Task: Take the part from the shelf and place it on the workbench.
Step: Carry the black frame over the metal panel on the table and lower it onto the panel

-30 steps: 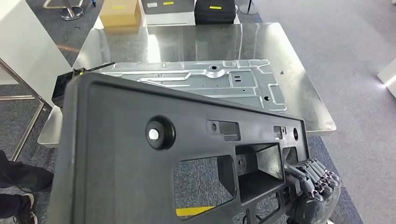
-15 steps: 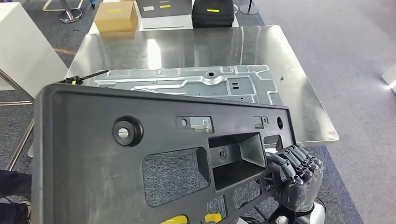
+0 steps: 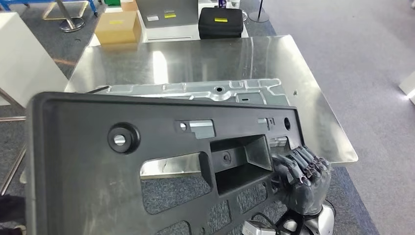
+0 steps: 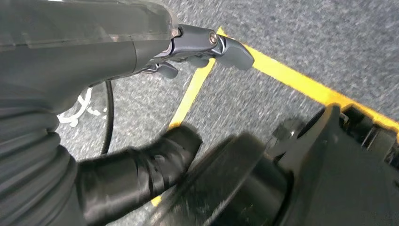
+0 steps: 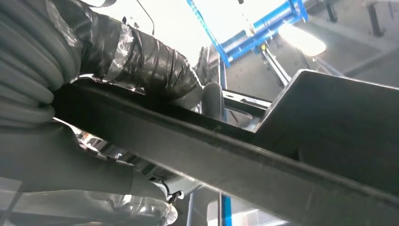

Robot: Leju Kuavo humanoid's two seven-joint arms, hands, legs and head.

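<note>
We are carrying the black plastic part (image 3: 147,161) flat across the lower frame, its far edge overlapping the worktop (image 3: 313,122) so it can settle beside the grey metal panel (image 3: 195,90). Our right hand (image 3: 301,178) is gripping its right edge; our left hand (image 4: 207,44) we cannot tell.

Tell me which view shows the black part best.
The head view: the black part shows nearly whole, with its cutouts, above the workbench, the right hand gripping its edge. The right wrist view gives just an underside edge; the left wrist view, a blurred dark piece.
</note>
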